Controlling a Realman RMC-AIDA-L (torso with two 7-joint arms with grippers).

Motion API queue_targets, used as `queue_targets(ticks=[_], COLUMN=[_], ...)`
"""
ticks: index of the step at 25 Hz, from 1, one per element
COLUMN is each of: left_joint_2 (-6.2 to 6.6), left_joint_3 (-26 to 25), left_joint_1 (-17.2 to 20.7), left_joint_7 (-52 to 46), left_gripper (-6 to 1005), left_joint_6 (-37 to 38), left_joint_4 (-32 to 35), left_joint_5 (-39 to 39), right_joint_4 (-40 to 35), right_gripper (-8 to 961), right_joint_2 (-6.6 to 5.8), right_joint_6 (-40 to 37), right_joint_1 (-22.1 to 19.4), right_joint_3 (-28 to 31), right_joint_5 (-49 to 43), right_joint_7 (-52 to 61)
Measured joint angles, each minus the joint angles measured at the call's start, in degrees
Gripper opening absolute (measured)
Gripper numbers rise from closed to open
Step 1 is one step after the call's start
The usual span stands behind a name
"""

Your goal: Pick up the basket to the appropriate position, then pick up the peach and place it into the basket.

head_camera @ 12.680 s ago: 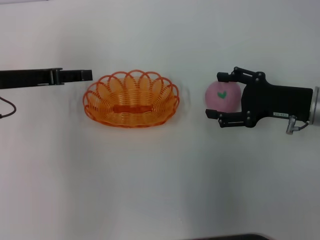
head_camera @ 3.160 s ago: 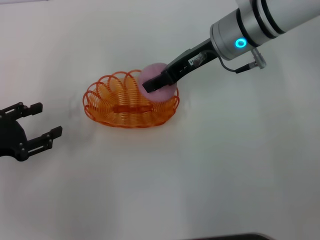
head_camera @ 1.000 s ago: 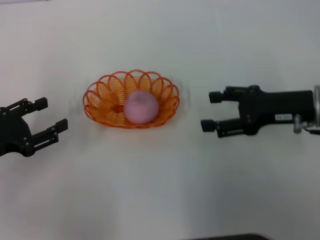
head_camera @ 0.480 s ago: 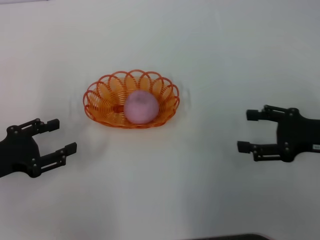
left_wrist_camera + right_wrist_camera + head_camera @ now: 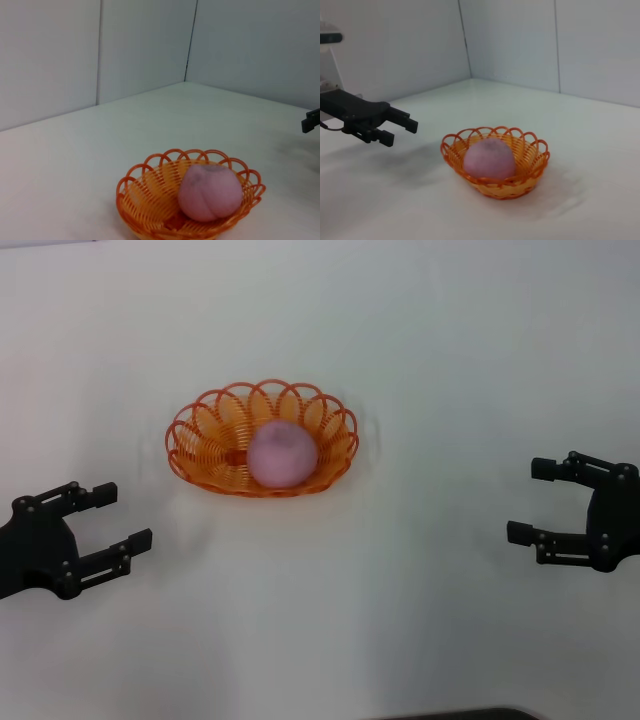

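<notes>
Peach (image 5: 282, 454) sits in basket (image 5: 200, 430), well apart between left gripper (image 5: 110, 516) and right gripper (image 5: 533, 501); both spread wide, seemingly empty.

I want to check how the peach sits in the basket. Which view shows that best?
The left wrist view: the peach is close and side-on, resting inside the basket. The head view shows it only from above; the right wrist view shows it farther off.

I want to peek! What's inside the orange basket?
The pink peach sits inside the basket. The basket floor right under it is covered. Both grippers, left and right, are open and away.
</notes>
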Motion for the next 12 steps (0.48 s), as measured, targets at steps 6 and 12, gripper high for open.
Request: queue_targets(ticks=[6, 12], left_joint_2=[-0.02, -0.15], left_joint_3=[0.01, 0.37], left_joint_1=[0.04, -0.02], left_joint_7=[0.0, 0.0], left_gripper=[720, 721], left_joint_6=[0.02, -0.15], left_joint_4=[0.0, -0.12], left_joint_5=[-0.1, -0.01], right_joint_4=[1.29, 1.87], right_gripper=[916, 916], right_joint_2=[0.37, 0.38], right_joint_6=[1.57, 1.65], right_joint_1=[0.8, 1.67], right_joint_3=[-0.52, -0.07], right_joint_5=[-0.58, -0.71], right_joint_7=[-1.3, -1.34])
